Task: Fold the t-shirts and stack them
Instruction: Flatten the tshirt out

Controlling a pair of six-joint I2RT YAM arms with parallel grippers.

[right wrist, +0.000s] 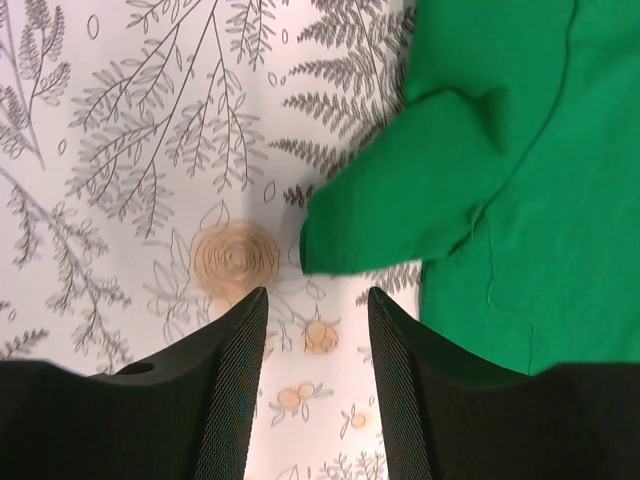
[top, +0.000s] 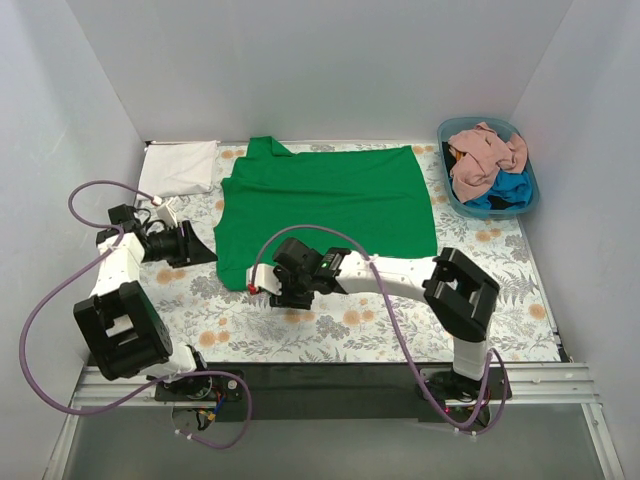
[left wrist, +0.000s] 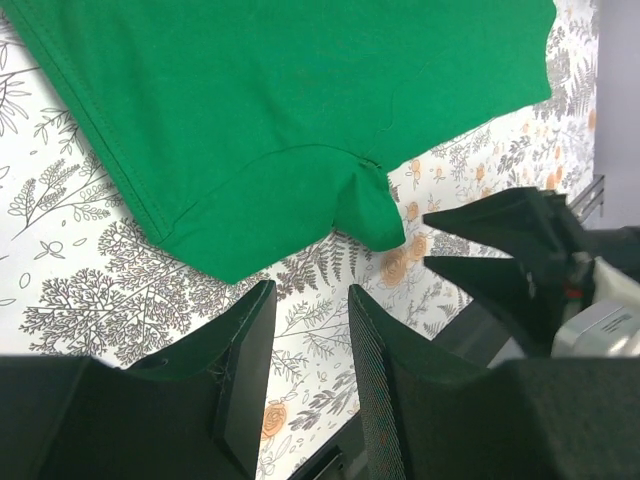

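Note:
A bright green t-shirt point(top: 330, 205) lies spread flat on the floral table covering, its near left corner folded over. My right gripper point(top: 262, 287) is open and empty just off that corner; in the right wrist view point(right wrist: 316, 300) the green sleeve tip point(right wrist: 400, 215) lies just ahead of the jaws. My left gripper point(top: 205, 247) is open and empty to the left of the shirt; the left wrist view point(left wrist: 310, 300) shows the shirt's hem and sleeve point(left wrist: 290, 130) ahead. A white folded shirt point(top: 180, 166) lies at the back left. Salmon-pink point(top: 487, 155) and blue point(top: 510, 188) shirts are crumpled in the tub.
A blue plastic tub point(top: 447, 132) stands at the back right. White walls close in the table on three sides. The floral covering point(top: 330, 330) is bare along the near edge in front of the shirt.

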